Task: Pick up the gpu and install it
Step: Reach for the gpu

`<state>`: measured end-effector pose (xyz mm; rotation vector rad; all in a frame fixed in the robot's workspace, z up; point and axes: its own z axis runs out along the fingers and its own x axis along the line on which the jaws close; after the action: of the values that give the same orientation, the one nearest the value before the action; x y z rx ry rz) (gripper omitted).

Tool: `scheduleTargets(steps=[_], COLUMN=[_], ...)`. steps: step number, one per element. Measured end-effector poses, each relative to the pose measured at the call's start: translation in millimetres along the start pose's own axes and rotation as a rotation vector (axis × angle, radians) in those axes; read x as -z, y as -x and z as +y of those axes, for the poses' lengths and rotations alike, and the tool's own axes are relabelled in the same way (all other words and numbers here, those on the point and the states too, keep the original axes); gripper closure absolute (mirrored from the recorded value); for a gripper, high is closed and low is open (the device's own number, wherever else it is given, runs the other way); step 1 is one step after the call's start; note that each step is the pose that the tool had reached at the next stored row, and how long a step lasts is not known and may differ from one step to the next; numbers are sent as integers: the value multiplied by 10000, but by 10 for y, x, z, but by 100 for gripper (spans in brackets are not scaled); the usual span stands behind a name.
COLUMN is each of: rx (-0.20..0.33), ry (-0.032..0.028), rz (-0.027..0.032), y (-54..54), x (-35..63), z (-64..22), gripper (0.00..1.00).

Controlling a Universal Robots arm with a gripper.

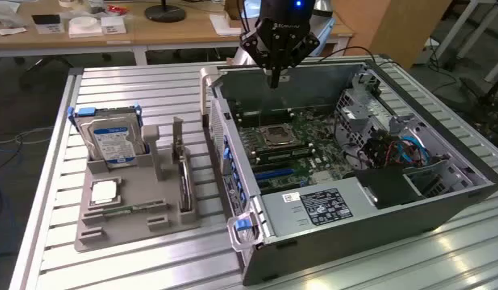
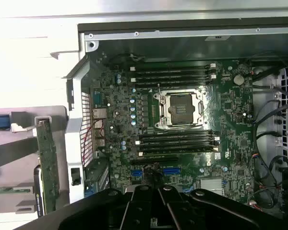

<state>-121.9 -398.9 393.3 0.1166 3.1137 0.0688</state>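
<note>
- Lying open on the slatted table [image 1: 136, 84], the computer case [image 1: 370, 238] has no card seated on its motherboard [image 2: 182, 143].
- Just beside it, the grey holder tray [image 1: 120, 237] holds the gpu [image 2: 48, 163], which stands on edge in its slot, untouched.
- Above the case's far end the gripper [image 1: 273, 80] hovers empty, its claw pressed together. I'd judge the pick not yet begun; it calls for a spread claw lined up over the card's top edge.

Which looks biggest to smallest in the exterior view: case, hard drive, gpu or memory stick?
Largest first:
case
hard drive
memory stick
The gpu stands edge-on, so its place against the hard drive is unsure.
</note>
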Motion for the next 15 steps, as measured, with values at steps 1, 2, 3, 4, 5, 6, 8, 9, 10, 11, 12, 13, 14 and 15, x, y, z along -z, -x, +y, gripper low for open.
scheduleTargets(steps=[1, 2, 3, 4, 5, 6, 8, 9, 10, 11, 12, 13, 14, 15], rx=[0, 0, 0, 0, 0, 0, 0, 0, 0, -1, -1, 0, 0, 0], ry=[0, 0, 0, 0, 0, 0, 0, 1, 0, 1, 1, 0, 0, 0], rz=[0, 0, 0, 0, 0, 0, 0, 0, 0, -1, 0, 0, 0, 0], y=[0, 0, 0, 0, 0, 0, 0, 0, -2, -8, -17, -26, -34, -45], x=[0, 0, 0, 0, 0, 0, 0, 0, 0, -1, -1, 0, 0, 0], z=[0, 0, 0, 0, 0, 0, 0, 0, 0, 0, -1, -2, -3, -3], gripper=[89, 89, 89, 89, 89, 89, 89, 89, 89, 89, 89, 89, 89, 89])
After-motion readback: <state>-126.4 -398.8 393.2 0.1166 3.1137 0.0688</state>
